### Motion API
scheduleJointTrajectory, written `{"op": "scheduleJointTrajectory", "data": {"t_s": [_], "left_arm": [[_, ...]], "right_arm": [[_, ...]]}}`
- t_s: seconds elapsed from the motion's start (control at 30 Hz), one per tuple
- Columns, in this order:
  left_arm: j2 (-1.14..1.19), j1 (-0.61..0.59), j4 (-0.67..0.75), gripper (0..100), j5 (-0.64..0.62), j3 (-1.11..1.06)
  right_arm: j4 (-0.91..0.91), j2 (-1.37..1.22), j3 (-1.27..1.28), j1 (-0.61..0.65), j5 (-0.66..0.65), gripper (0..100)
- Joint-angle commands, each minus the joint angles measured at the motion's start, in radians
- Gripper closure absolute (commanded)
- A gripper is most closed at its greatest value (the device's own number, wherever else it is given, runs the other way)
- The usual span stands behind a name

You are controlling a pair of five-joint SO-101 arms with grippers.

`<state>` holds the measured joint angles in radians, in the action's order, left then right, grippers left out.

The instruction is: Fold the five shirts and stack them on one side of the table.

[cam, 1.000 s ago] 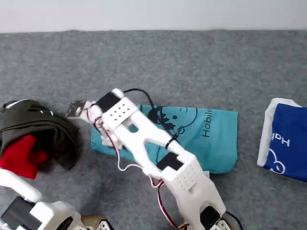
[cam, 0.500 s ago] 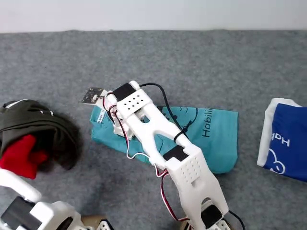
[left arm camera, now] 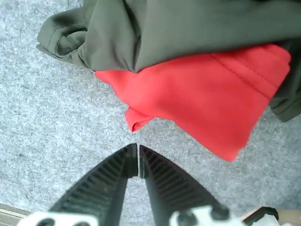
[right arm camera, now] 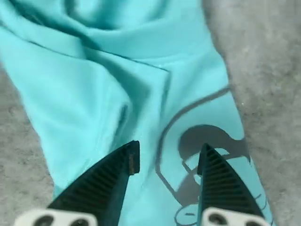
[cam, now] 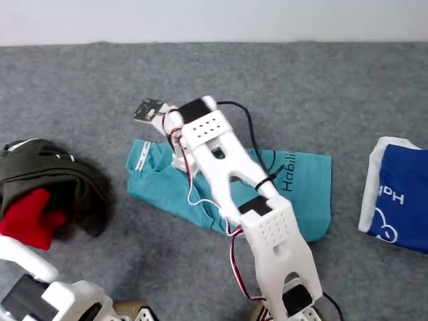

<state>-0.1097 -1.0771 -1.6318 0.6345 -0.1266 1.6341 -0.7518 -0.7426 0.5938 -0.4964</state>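
Observation:
A teal shirt [cam: 304, 190] with a dark print lies folded in the middle of the grey table [cam: 294, 87]. The right arm [cam: 221, 160] stretches across it from the front edge. Its gripper [right arm camera: 169, 157] stands open just above the teal shirt [right arm camera: 94, 70], near the wrinkled collar end, with nothing between its fingers. At the left lies a heap of a dark olive shirt [cam: 53, 174] over a red shirt [cam: 30, 221]. The left gripper [left arm camera: 138, 160] hangs shut and empty over bare carpet, close to the corner of the red shirt [left arm camera: 207, 99] under the olive shirt [left arm camera: 188, 28].
A folded blue shirt with a white edge [cam: 398, 194] lies at the right border of the table. The left arm's white base [cam: 40, 287] sits at the front left corner. Bare carpet runs along the far side.
The right arm has swung to the right and farther back over the teal shirt, uncovering the shirt's left end. The heap at the left and the blue shirt have not moved.

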Motion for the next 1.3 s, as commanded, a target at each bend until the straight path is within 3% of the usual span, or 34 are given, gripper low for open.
{"op": "scheduleJointTrajectory", "data": {"t_s": [0.0,0.1,0.23,0.4,0.6,0.73,1.0,1.27], "left_arm": [[-0.051,0.002,0.006,98,0.009,0.002],[-0.051,0.002,0.006,98,0.009,0.002],[-0.051,0.002,0.006,98,0.009,0.002],[-0.051,0.002,0.006,98,0.009,0.002],[-0.051,0.002,0.006,98,0.009,0.002],[-0.051,0.002,0.006,98,0.009,0.002],[-0.051,0.002,0.006,98,0.009,0.002],[-0.051,0.002,0.006,98,0.009,0.002]], "right_arm": [[0.059,0.047,-0.071,0.015,0.005,79.0],[0.142,0.079,-0.126,0.07,0.002,84.5],[0.163,0.107,-0.144,0.119,0.005,99.8],[0.159,0.09,-0.051,0.114,0.0,99.0],[0.05,-0.048,-0.04,0.007,0.0,98.8],[0.056,-0.062,-0.049,0.028,0.0,98.8],[0.165,0.073,-0.077,0.058,0.003,98.8],[0.162,0.302,0.213,0.059,0.006,98.8]]}}
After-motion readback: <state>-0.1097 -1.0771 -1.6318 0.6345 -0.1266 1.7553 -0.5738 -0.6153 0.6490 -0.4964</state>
